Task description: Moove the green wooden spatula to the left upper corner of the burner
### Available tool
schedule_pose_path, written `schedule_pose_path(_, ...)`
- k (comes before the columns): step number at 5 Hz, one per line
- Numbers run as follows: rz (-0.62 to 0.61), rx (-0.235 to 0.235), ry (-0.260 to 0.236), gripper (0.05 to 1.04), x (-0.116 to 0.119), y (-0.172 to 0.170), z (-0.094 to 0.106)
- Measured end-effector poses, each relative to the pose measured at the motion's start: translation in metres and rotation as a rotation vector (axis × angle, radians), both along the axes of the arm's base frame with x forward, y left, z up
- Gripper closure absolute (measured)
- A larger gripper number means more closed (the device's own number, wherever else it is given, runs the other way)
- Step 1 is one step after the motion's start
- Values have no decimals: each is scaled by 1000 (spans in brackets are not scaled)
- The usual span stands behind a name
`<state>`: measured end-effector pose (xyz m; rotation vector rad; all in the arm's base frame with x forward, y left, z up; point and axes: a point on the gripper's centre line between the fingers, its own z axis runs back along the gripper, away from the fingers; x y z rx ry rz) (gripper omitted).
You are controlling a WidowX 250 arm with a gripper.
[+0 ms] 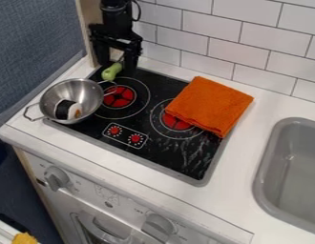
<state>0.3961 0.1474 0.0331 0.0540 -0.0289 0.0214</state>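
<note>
The black gripper [117, 67] hangs over the upper left corner of the black burner [158, 164], its two fingers standing apart, open. The green spatula [111, 71] is at that same corner, just below and between the fingertips, close to the left one. Its rounded green end points down and left, and a thin part runs up toward the gap between the fingers. Whether it touches a finger, I cannot tell.
A metal pan [92, 92] holding a black-and-white item [66, 109] sits on the burner's left side, near the spatula. An orange cloth [210, 106] covers the upper right part. Tiled wall [214, 28] rises behind; a grey sink [265, 143] is at right.
</note>
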Motion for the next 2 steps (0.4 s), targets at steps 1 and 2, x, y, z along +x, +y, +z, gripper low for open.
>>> schedule_pose_path(1,-16,-25,-34,83,-9,-10,19)
schedule_pose_path(2,-59,-23,-80,83,-17,-30,45)
